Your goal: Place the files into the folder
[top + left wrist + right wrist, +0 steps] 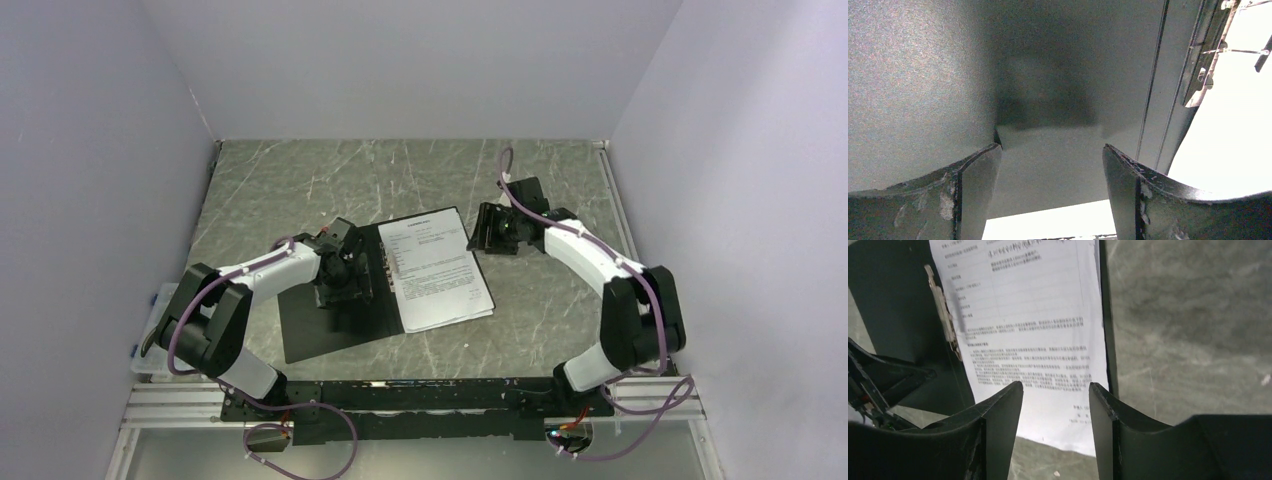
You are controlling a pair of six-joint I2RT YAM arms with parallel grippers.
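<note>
Fingers [1000,415] of right gripper [1055,390] apart beside outer edge of files [1038,315]

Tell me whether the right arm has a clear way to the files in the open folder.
Probably yes. The right gripper hovers open by the far right corner of the files, with nothing between them. The left gripper is over the black left half of the folder, off the sheets.

Reaching inward from both sides, elbows bent. Holding left gripper [345,268] angled down, jaws standing well apart. Holding right gripper [491,228] tilted down and leftward, jaws standing apart too.
</note>
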